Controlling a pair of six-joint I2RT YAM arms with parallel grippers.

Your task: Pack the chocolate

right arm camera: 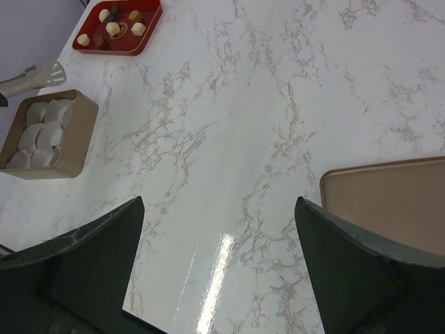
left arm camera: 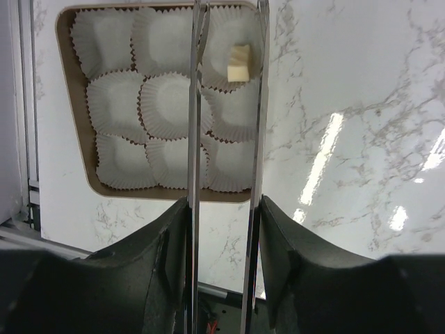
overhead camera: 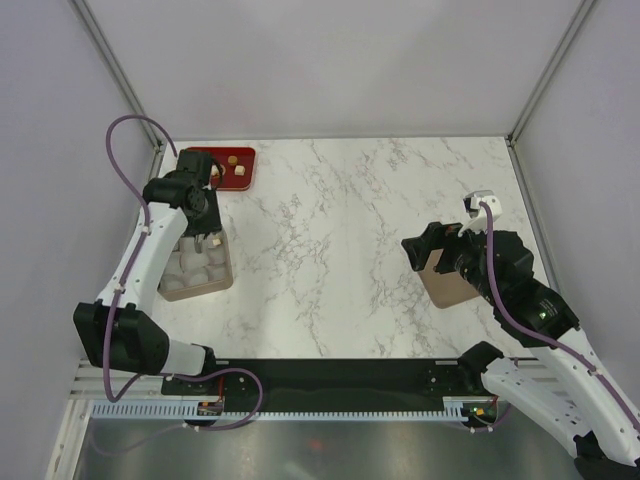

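Several chocolate pieces, cream, tan and brown, lie on the red tray at the far left; three show in the top view. One cream chocolate sits in a corner paper cup of the tan box. My left gripper hovers over that box, holding metal tongs. The tongs' two arms stand apart with the cream piece lying loose between them. My right gripper is open and holds nothing, above the table at the right.
A flat tan box lid lies on the marble just right of my right gripper, partly under it in the top view. The box's other paper cups hold nothing. Grey walls close in the table's left and right sides.
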